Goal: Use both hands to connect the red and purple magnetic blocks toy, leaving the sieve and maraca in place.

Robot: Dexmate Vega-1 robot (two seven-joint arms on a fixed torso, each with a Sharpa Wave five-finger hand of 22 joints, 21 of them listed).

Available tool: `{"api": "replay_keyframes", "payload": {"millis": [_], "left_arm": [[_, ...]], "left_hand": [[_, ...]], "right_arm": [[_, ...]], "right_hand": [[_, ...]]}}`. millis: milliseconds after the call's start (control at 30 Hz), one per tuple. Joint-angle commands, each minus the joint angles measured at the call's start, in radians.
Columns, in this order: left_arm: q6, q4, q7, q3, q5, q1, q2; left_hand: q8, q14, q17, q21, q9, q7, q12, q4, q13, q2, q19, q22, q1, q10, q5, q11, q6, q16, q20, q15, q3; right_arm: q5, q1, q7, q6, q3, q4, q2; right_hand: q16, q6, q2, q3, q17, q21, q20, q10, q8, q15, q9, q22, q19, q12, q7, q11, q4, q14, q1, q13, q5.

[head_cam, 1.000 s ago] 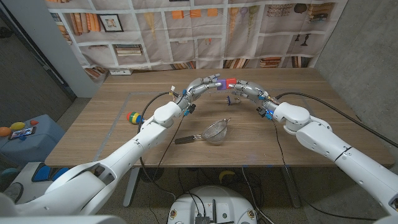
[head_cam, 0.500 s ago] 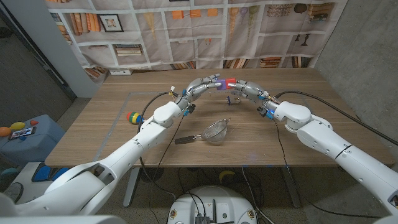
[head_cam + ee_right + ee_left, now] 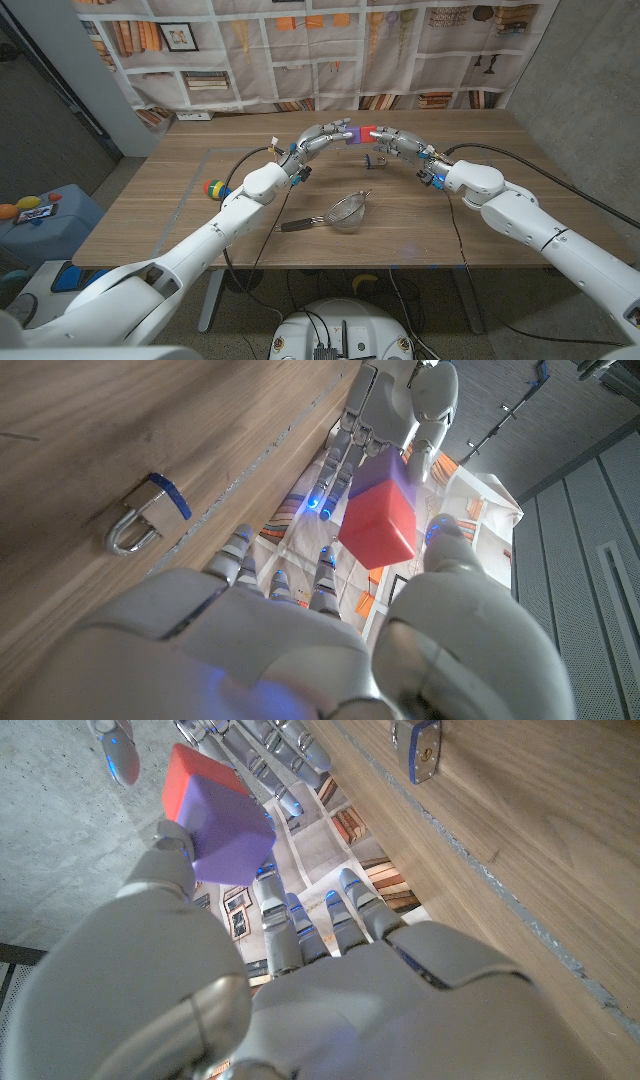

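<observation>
Above the far middle of the table, the purple block [image 3: 349, 133] and the red block [image 3: 366, 133] meet face to face in the air. My left hand [image 3: 322, 139] holds the purple block [image 3: 230, 824] between thumb and fingers. My right hand [image 3: 392, 141] is open around the red block [image 3: 379, 519]. In the left wrist view the red block [image 3: 189, 775] shows behind the purple one, joined to it. In the right wrist view the purple block [image 3: 378, 475] sits against the red one's far side. The sieve [image 3: 343, 213] lies nearer the front. The maraca [image 3: 212, 187] lies at the left.
A small padlock [image 3: 369, 163] sits on the table under the hands, also as a padlock [image 3: 148, 523] in the right wrist view and a padlock [image 3: 420, 747] in the left wrist view. A bookshelf-print backdrop [image 3: 330, 50] hangs behind the table.
The purple and red blocks still touch. Both arms barely moved.
</observation>
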Motion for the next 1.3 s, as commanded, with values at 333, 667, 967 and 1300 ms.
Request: {"api": "replay_keyframes", "payload": {"millis": [333,667,967,1300], "left_arm": [[0.12,-0.173,0.036,-0.032,0.055,0.022,0.139],[0.19,-0.283,0.088,-0.066,0.106,0.054,0.228],[0.263,-0.353,0.106,-0.082,0.148,0.059,0.289],[0.302,-0.382,0.099,-0.084,0.193,0.034,0.325]], "left_hand": [[0.004,0.004,0.003,0.004,0.002,-0.073,0.002,0.001,0.003,0.069,0.003,0.003,0.067,0.007,0.01,0.002,0.086,0.0,0.002,-0.027,-0.005],[0.003,0.004,0.003,0.004,0.001,-0.077,0.002,0.0,0.003,0.065,0.005,0.003,0.068,0.007,0.01,0.004,0.087,0.0,0.0,-0.029,-0.007],[0.001,0.007,0.003,0.005,0.001,-0.075,0.002,0.0,0.003,0.065,0.01,0.003,0.069,0.01,0.01,0.006,0.082,0.001,0.003,-0.027,-0.008],[0.0,0.009,0.003,0.007,0.001,-0.071,0.002,0.0,0.003,0.065,0.015,0.003,0.07,0.01,0.011,0.004,0.082,0.001,0.004,-0.027,-0.009]], "right_arm": [[-0.022,-0.029,-0.051,0.051,0.036,0.028,-0.005],[-0.014,-0.046,-0.068,0.098,0.052,0.055,0.016],[-0.006,-0.062,-0.076,0.141,0.063,0.083,0.034],[0.008,-0.087,-0.092,0.162,0.08,0.092,0.04]], "right_hand": [[0.002,0.006,0.01,-0.008,0.007,0.003,-0.006,-0.038,-0.002,0.005,0.005,0.001,-0.013,0.018,0.002,0.003,0.003,-0.03,-0.016,0.003,0.001],[0.012,0.026,0.015,-0.007,0.007,0.013,-0.014,-0.012,0.001,-0.007,0.004,0.0,0.01,0.031,-0.011,-0.008,0.0,-0.011,-0.022,0.003,0.001],[0.017,0.018,0.017,-0.014,0.007,0.011,-0.041,0.016,-0.012,-0.03,0.001,-0.001,0.012,0.042,-0.026,-0.046,0.004,-0.002,-0.045,0.003,-0.001],[0.021,-0.029,0.023,-0.023,0.005,0.011,-0.068,0.041,-0.049,-0.055,-0.01,-0.002,0.018,0.049,-0.042,-0.069,0.011,0.008,-0.074,-0.002,-0.003]]}}
